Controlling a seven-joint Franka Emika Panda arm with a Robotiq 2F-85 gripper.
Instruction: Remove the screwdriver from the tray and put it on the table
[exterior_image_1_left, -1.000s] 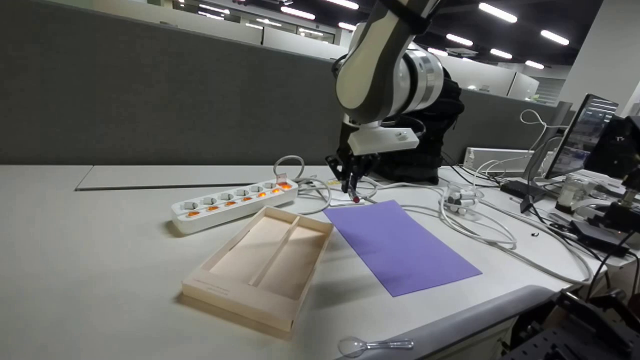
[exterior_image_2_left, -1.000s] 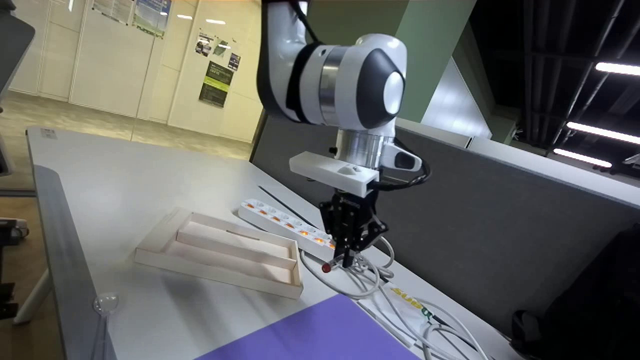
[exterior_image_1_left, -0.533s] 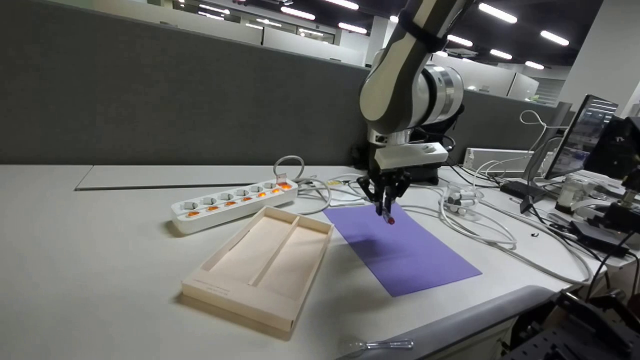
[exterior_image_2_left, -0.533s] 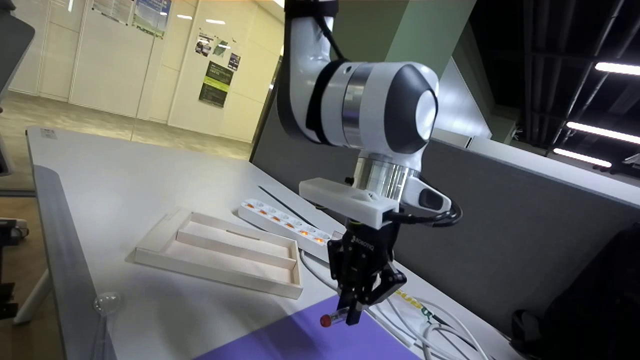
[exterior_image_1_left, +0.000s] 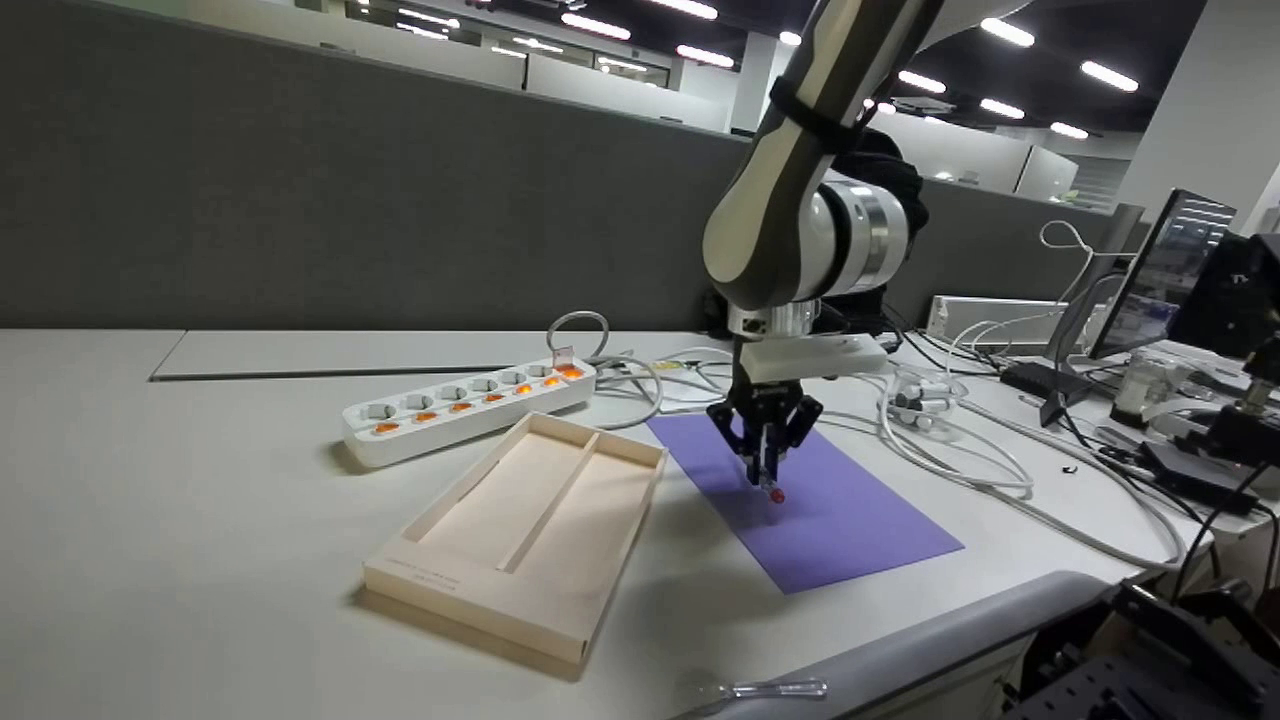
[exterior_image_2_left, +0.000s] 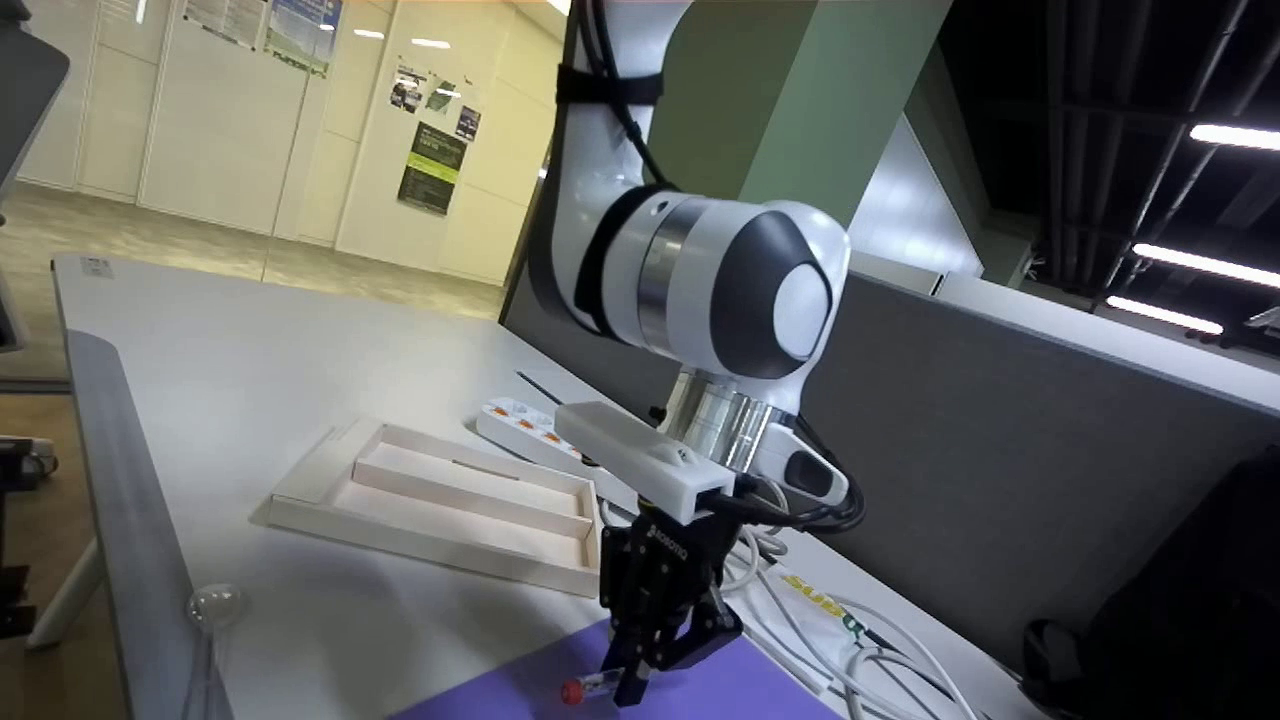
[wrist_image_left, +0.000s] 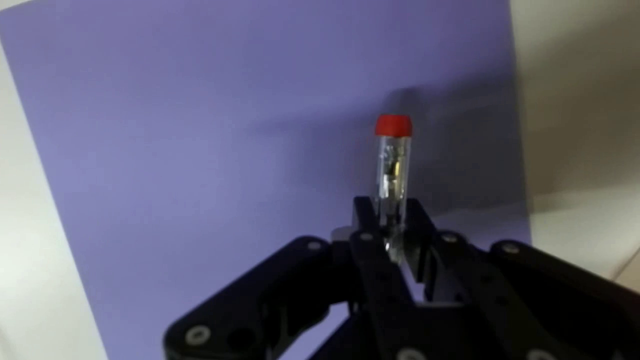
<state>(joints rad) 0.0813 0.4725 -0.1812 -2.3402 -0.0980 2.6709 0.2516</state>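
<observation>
The screwdriver (wrist_image_left: 393, 160) has a red-capped, clear handle in the wrist view. Its red end also shows in both exterior views (exterior_image_1_left: 776, 495) (exterior_image_2_left: 574, 691). My gripper (wrist_image_left: 390, 215) is shut on it, with the red end sticking out past the fingertips. The gripper in both exterior views (exterior_image_1_left: 762, 475) (exterior_image_2_left: 628, 685) is low over the purple sheet; I cannot tell whether the screwdriver touches it. The shaft is hidden. The beige tray (exterior_image_1_left: 480, 605) is empty and lies beside the sheet, also in an exterior view (exterior_image_2_left: 430, 550). The pale table (exterior_image_1_left: 200, 560) lies under everything.
The purple sheet (exterior_image_1_left: 860, 525) lies flat under the gripper. A white power strip (exterior_image_1_left: 465, 420) stands behind the tray. Loose white cables (exterior_image_1_left: 960, 470) run behind and beside the sheet. A clear plastic spoon (exterior_image_1_left: 775, 690) lies by the table's front edge. A grey partition (exterior_image_1_left: 300, 200) rises behind.
My gripper, with the screwdriver held throughout, has moved from above the cables behind the sheet to over the purple sheet and has come down lower. The tray has not moved.
</observation>
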